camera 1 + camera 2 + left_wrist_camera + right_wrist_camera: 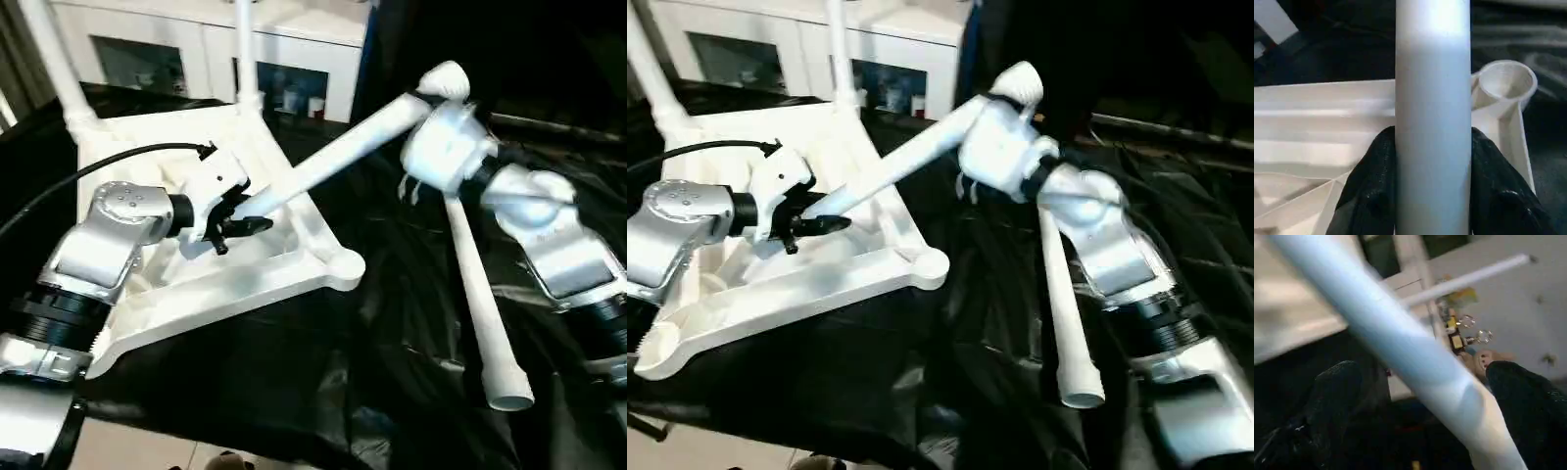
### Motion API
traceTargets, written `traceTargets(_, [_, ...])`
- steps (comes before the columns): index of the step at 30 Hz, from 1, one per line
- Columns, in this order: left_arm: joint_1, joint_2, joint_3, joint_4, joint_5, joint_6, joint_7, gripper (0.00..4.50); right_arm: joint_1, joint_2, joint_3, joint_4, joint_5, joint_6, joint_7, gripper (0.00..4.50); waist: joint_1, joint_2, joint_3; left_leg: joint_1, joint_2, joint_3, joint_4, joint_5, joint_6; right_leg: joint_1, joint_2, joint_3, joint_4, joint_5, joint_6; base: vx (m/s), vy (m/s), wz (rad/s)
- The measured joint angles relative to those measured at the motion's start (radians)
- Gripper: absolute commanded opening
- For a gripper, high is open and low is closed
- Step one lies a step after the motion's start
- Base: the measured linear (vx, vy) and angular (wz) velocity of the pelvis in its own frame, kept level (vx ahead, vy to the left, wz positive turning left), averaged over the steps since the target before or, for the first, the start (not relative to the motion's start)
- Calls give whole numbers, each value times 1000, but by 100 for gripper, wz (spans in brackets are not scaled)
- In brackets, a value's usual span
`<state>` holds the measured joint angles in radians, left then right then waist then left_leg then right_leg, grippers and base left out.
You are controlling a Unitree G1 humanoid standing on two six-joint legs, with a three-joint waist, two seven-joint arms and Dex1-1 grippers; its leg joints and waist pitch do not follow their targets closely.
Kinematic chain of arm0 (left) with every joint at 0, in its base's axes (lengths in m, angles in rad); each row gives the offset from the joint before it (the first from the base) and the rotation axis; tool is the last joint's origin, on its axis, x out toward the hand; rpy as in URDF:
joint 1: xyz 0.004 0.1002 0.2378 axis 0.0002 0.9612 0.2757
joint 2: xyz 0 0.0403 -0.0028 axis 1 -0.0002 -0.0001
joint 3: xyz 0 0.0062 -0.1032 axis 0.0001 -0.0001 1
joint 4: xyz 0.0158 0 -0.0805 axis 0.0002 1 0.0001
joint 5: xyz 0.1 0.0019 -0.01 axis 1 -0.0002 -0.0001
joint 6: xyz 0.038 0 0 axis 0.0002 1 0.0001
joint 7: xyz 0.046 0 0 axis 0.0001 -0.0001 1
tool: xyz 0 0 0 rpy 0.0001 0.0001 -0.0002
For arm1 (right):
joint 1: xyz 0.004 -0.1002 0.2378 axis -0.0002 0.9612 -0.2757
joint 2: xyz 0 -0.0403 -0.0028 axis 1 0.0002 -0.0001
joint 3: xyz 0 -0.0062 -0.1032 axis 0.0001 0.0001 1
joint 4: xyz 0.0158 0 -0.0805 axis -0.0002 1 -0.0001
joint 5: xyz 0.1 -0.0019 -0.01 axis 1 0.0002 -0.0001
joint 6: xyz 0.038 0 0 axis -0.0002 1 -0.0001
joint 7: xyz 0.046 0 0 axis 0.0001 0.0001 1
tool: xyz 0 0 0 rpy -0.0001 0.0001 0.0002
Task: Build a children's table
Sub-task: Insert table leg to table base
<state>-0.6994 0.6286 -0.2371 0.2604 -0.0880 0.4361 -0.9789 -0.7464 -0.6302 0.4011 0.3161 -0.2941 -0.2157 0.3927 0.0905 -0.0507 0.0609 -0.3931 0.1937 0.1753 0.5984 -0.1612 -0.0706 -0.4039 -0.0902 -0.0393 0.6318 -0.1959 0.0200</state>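
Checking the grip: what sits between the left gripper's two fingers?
A white table leg, clamped between the black fingers in the left wrist view.

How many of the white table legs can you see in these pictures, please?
4: two upright in the tabletop's far corner sockets, one held by the left hand, one lying on the black cloth.

We see strong glare on the white plastic ribbed table top. The long white tube leg looks blurred, and the black drape stays dim.
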Motion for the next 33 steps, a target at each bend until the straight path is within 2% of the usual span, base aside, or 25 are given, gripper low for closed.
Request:
traceTargets(1, [0,7,-9,-2,6,-1,-12,153,-8,0,12,43,-41,-34,-15,450,-1,0,0,0,0,0,1,0,0,0,0,0,1,0,0,0,0,0])
traceTargets(6, [5,38,-24,-26,15,5,-51,152,-43,0,48,158,-141,-100,-87,450,-3,-1,0,0,0,0,1,0,0,-1,0,0,2,0,0,0,0,0])
traceTargets(9, [6,41,-37,-71,15,6,-75,152,-73,0,57,211,-174,-123,-122,450,-3,-1,0,0,0,0,2,0,0,-1,0,0,2,0,0,0,0,0])
traceTargets(10, [6,42,-40,-78,16,6,-79,152,-78,2,58,227,-181,-133,-124,433,-3,-1,0,0,0,1,2,0,0,-1,0,0,2,0,0,0,0,0])
traceTargets(14, [6,60,-51,-77,31,9,-88,152,-80,24,57,276,-185,-165,-123,410,-3,-3,1,0,1,1,4,0,0,-1,0,0,5,0,0,0,0,0])
traceTargets(16, [6,61,-53,-77,42,9,-88,152,-80,34,57,294,-185,-171,-122,373,-4,-3,1,0,1,1,4,0,0,-1,0,0,6,0,0,0,0,0])
traceTargets(18, [6,65,-54,-77,45,13,-93,152,-81,39,56,308,-183,-182,-123,371,-4,-3,1,0,1,1,5,0,0,-1,0,0,7,0,0,0,0,0])
traceTargets(28, [7,74,-56,-78,63,19,-108,152,-81,59,41,331,-179,-192,-97,290,-4,-3,1,1,1,0,7,0,0,-1,0,0,11,0,0,0,0,0])
traceTargets(33, [7,82,-57,-79,68,19,-119,152,-77,62,42,336,-184,-203,-81,269,-3,-3,1,0,1,-1,7,0,0,-1,0,0,11,0,0,0,0,0])
